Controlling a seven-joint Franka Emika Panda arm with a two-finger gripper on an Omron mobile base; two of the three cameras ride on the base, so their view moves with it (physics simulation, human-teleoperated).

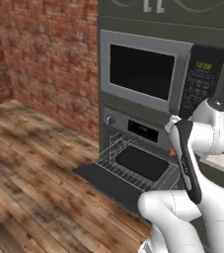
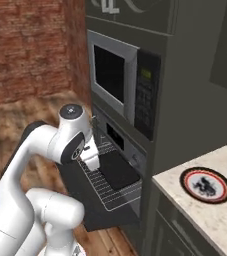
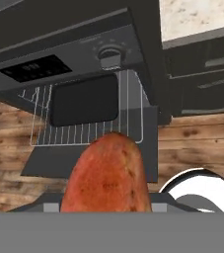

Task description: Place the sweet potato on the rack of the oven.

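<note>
The hand was clamped on the potato, holding it in front of the oven, whose door lay open, the rack pulled out.

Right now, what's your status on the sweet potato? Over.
End effector shut on sweet potato, held short of the oven. Door down, rack pulled out. Dark tray sits on the rack; bare wire beside it.
</note>
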